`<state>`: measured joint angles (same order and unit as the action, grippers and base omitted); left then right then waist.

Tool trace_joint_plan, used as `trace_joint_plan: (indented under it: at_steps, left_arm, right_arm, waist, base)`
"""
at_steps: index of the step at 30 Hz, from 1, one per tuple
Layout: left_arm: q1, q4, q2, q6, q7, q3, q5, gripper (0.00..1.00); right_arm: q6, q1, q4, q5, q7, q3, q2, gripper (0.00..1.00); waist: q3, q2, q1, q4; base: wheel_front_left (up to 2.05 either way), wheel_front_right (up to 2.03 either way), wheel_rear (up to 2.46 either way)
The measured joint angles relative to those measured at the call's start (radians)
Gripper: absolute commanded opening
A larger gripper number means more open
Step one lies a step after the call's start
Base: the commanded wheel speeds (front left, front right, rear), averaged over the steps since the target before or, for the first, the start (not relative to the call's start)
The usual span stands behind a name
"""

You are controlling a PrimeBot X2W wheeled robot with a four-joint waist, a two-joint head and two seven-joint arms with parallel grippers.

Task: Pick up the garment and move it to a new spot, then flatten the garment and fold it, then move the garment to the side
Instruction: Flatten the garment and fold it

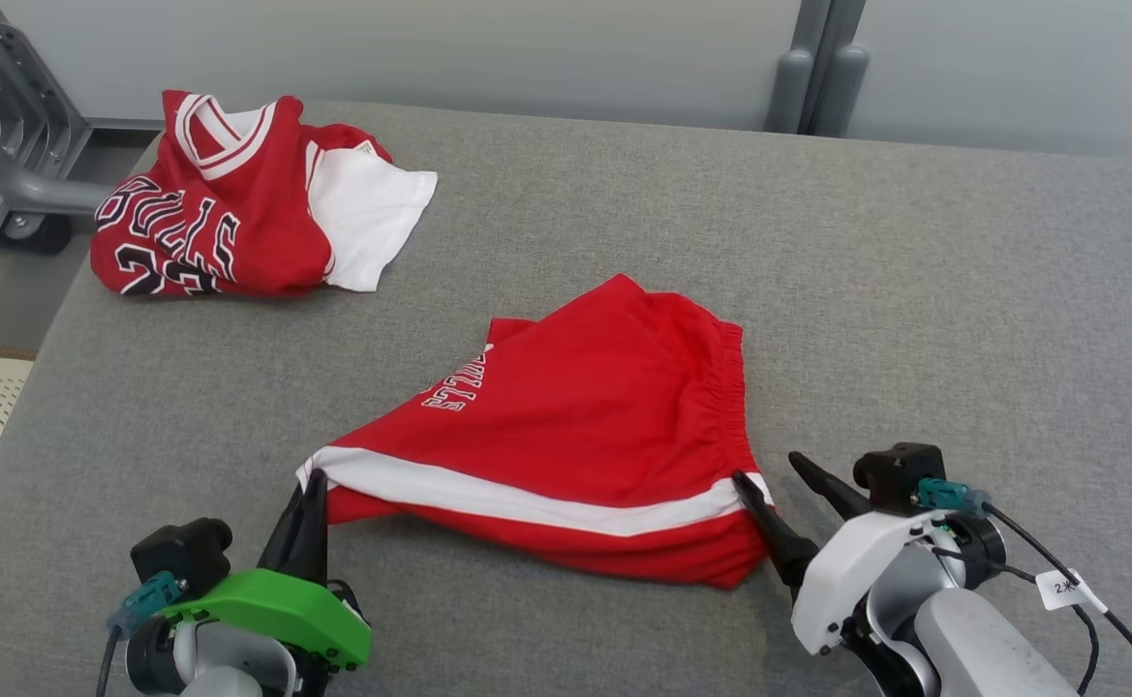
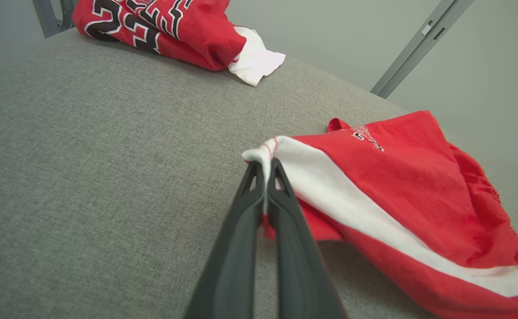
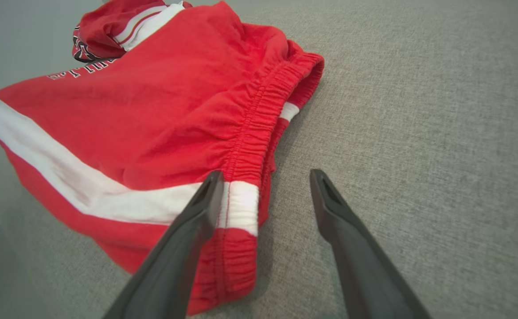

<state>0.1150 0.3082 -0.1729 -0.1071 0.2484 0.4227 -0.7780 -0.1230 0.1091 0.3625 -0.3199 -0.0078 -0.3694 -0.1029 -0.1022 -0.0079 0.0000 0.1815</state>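
The left end effector point(image 1: 306, 489) is closed on the shorts point(image 1: 575, 426). It pinches the hem corner where the white stripe point(image 1: 527, 499) begins, and that corner hangs slightly lifted off the gray surface point(image 1: 866, 271). From those fingers the garment runs off to the left end effector's right. Its long axis follows the stripe, straight toward the other arm.

The right end effector point(image 1: 769, 469) stands open and grips nothing. In the right wrist view its inner finger lies at the end of the elastic waistband point(image 3: 250, 133), where the stripe meets it; whether it touches the cloth I cannot tell. Its outer finger points at bare surface just beside the shorts. So the waistband corner sits in the gap, crowded toward the inner finger rather than centred.

I judge the coming move to be the right arm's: a small shift toward the cloth, then closing on that corner so both ends of the stripe are held. Well beyond both end effectors, ahead and left, a red jersey point(image 1: 227, 213) lies apart.
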Motion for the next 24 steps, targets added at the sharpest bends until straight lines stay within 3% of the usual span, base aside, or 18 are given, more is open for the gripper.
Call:
trace_joint_plan:
  at_steps: [4,8,13,14,17,19,22,23,24]
  left_arm:
    - [-0.007,-0.003,0.001,0.000,0.000,-0.004,0.001,0.00]
    - [-0.014,-0.006,0.002,0.000,0.000,-0.007,0.009,0.00]
    - [-0.014,-0.018,0.004,-0.008,0.000,-0.011,0.012,0.00]
    - [-0.014,-0.021,0.005,-0.008,0.000,-0.012,0.016,0.00]
    - [-0.015,-0.023,0.006,-0.008,0.000,-0.016,0.018,0.00]
    - [-0.015,-0.024,0.007,-0.008,0.000,-0.021,0.019,0.00]
    - [-0.015,-0.025,0.008,-0.008,0.000,-0.026,0.028,0.00]
    - [-0.015,-0.025,0.009,-0.008,0.000,-0.026,0.030,0.00]
    - [-0.015,-0.026,0.011,-0.008,0.000,-0.027,0.035,0.00]
  right_arm:
    - [0.000,0.011,0.012,-0.025,0.014,-0.021,-0.002,1.00]
    - [0.000,0.011,0.021,-0.056,0.040,-0.048,-0.007,0.86]
    - [0.000,0.012,0.021,-0.110,0.058,-0.092,-0.020,0.80]
    - [0.000,0.012,0.016,-0.132,0.067,-0.104,-0.023,0.76]
    - [0.000,0.012,0.003,-0.165,0.070,-0.122,-0.025,0.49]
    - [0.000,0.012,-0.007,-0.171,0.070,-0.128,-0.031,0.43]
    - [0.000,0.019,-0.021,-0.173,0.061,-0.136,-0.051,0.22]
    - [0.000,0.025,-0.025,-0.173,0.060,-0.140,-0.059,0.00]
    - [0.000,0.036,-0.038,-0.173,0.053,-0.152,-0.071,0.00]
  waist:
    - [-0.006,0.0000,0.0000,0.004]
    - [-0.009,0.0000,0.0000,0.005]
    - [-0.013,0.0000,0.0000,0.005]
    - [-0.014,0.0000,0.0000,0.005]
    - [-0.016,0.0000,0.0000,0.003]
    - [-0.017,0.0000,0.0000,0.001]
    - [-0.018,0.0000,0.0000,-0.002]
    - [-0.018,0.0000,0.0000,-0.004]
    - [-0.017,0.0000,0.0000,-0.007]
  base:
    - [0.00,0.00,0.00]
    - [0.00,0.00,0.00]
    - [0.00,0.00,0.00]
    - [0.00,0.00,0.00]
    - [0.00,0.00,0.00]
    - [0.00,0.00,0.00]
    - [0.00,0.00,0.00]
    - [0.00,0.00,0.00]
    - [0.00,0.00,0.00]
